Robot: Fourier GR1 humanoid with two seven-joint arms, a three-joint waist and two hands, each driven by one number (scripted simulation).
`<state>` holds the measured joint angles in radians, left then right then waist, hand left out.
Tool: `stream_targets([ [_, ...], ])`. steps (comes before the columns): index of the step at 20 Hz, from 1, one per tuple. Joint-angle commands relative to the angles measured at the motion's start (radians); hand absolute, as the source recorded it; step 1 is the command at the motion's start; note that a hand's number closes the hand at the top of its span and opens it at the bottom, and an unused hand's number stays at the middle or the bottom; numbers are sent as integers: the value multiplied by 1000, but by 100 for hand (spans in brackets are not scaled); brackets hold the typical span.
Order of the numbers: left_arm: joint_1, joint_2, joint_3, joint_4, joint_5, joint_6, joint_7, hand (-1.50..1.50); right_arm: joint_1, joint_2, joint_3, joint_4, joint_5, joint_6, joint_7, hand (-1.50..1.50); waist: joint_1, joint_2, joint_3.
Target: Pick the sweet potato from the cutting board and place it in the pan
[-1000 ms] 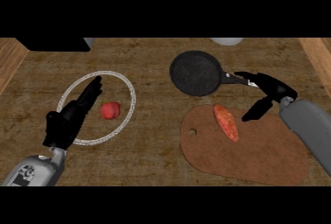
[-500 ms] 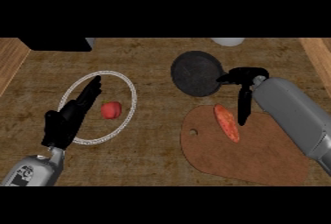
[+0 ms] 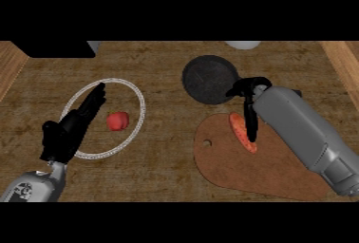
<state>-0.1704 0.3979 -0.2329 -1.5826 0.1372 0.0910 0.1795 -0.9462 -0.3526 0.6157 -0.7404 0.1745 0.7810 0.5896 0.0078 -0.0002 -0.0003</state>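
The sweet potato [image 3: 239, 130] lay lengthwise on the upper end of the cutting board [image 3: 242, 167], just below the pan [image 3: 209, 78]. It looked stiff, fairly dense and tapered, with a smooth skin that might roll, so the thick middle, taken across its width, seemed the best hold. The right hand [image 3: 250, 108] lay over it with fingers pointing left towards the pan and only the thumb reaching down over it, released and not yet curled round. A second before, this hand had stood just to the potato's right; it had since swung in above the potato. The left hand [image 3: 69, 130] rested unchanged, relaxed, over the ringed plate [image 3: 138, 102].
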Motion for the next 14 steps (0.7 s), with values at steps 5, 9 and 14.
stream_targets([
  [5,-26,-22,50,8,-27,-38,52,0,59,10,-40,-70,108,44,65,-150,-7,-1,0],
  [9,33,-51,53,-54,-46,-41,29,0,119,37,-58,-107,164,24,60,-150,-4,-2,0],
  [14,-1,-81,67,28,-89,-68,10,0,166,50,-101,-104,242,-11,41,-150,-6,0,0],
])
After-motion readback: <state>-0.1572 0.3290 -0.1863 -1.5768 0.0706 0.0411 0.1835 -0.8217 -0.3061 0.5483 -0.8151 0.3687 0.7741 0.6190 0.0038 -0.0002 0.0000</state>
